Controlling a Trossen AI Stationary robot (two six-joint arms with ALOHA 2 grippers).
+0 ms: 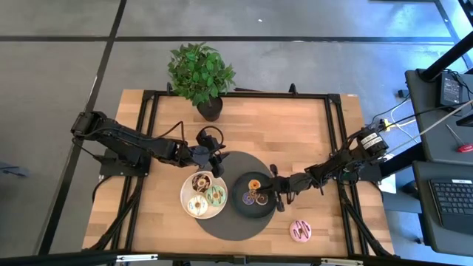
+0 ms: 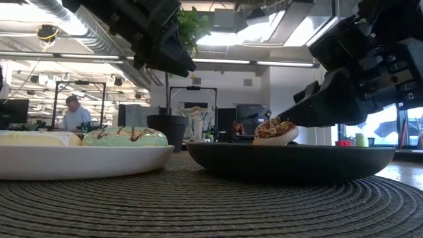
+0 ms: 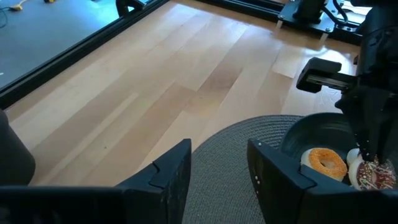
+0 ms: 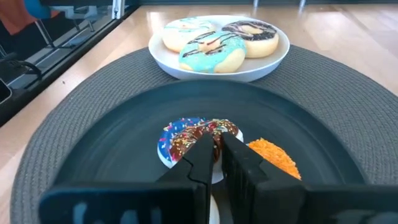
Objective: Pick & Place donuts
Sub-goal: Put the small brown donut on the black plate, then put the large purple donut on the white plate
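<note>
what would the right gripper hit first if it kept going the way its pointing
Probably the chocolate sprinkled donut in the black plate: the right gripper has its fingertips at that donut's rim already. Beyond it lies the white plate of donuts.

Even, bright indoor light; backlit at table height

Beyond the dark left gripper (image 2: 173, 58), glowing ceiling strips (image 2: 218, 61) and bright windows (image 2: 386, 125) silhouetted both arms; beneath the right gripper (image 4: 214, 149), the glossy round black plate (image 4: 112, 155) carried soft sheen, nearest fingers blurred.
</note>
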